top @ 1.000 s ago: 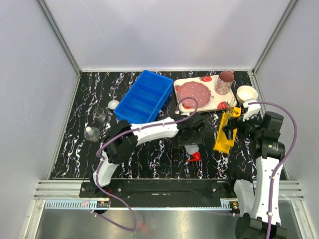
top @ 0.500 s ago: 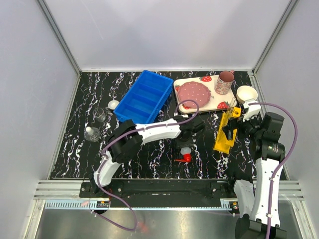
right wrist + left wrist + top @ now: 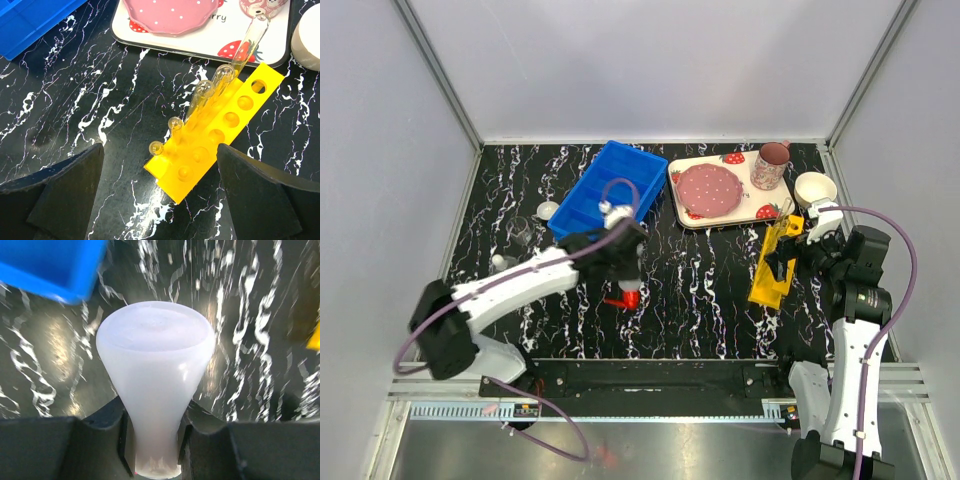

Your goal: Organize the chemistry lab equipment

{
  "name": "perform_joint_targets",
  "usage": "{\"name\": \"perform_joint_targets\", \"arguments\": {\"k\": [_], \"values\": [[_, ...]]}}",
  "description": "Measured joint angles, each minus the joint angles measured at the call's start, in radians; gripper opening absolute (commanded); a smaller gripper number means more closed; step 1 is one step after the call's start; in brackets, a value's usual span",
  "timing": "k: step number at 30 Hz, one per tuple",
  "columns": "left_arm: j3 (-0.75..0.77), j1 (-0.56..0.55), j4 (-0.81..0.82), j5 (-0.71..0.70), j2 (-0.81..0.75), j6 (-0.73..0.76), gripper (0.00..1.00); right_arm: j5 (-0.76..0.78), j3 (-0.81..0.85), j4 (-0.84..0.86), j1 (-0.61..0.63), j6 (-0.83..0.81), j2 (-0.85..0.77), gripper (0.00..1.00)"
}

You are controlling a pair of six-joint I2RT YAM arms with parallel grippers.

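Clenched jaws of the left gripper (image 3: 155, 436) grasp the translucent white squeeze bottle with red nozzle (image 3: 155, 355) around its narrower part, and we see its broad round end facing the wrist camera. From above, its long axis runs roughly far to near, nozzle end toward the near edge, over the black white-veined surface (image 3: 720, 295) near the blue plastic bin (image 3: 608, 195). It is held clear of the surface. Our left arm reaches rightward from its base, forearm slanting toward the middle. Jaws of the right gripper (image 3: 160, 155) are spread wide above the yellow holed rack (image 3: 220, 135), which slants near-left to far-right, thin clear tubes (image 3: 200, 95) lying along it.
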Motion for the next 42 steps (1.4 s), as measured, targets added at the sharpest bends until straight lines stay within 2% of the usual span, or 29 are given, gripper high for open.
{"name": "perform_joint_targets", "arguments": {"k": [2,6,10,14,17,20,21,22,26,29,37,42], "values": [[-0.021,0.096,0.039,0.021,-0.108,0.034,0.0,0.0,0.0,0.0,0.0,0.0,0.0,1.0],[-0.035,0.3,0.109,0.089,-0.194,0.053,0.0,-0.001,0.0,0.002,0.0,0.0,-0.001,1.0],[-0.034,0.511,0.154,0.201,-0.16,0.013,0.0,-0.001,0.0,0.002,0.0,0.0,-0.001,1.0],[-0.016,0.633,0.163,0.265,-0.059,-0.05,0.0,-0.001,0.0,0.002,-0.001,0.0,-0.002,1.0],[0.016,0.671,0.167,0.307,0.026,-0.095,0.05,-0.001,-0.001,0.002,-0.003,0.0,-0.002,1.0],[0.054,0.687,0.179,0.334,0.09,-0.125,0.23,-0.001,-0.001,0.002,-0.003,0.0,-0.002,1.0],[0.067,0.69,0.183,0.34,0.107,-0.132,0.33,-0.001,-0.002,0.002,-0.003,0.0,-0.002,1.0],[0.076,0.692,0.187,0.344,0.12,-0.137,0.39,-0.001,-0.002,0.002,-0.003,0.0,-0.002,0.99],[0.091,0.695,0.203,0.354,0.154,-0.153,0.58,-0.001,-0.004,0.002,-0.003,-0.001,-0.002,1.0],[0.09,0.697,0.204,0.358,0.157,-0.158,0.63,-0.001,-0.005,0.002,-0.004,-0.001,-0.002,1.0],[0.089,0.708,0.203,0.36,0.147,-0.145,0.66,-0.001,-0.006,0.002,-0.005,-0.001,-0.002,1.0],[0.09,0.723,0.188,0.36,0.081,-0.058,0.75,-0.002,-0.006,0.002,-0.005,-0.001,-0.002,1.0]]}}
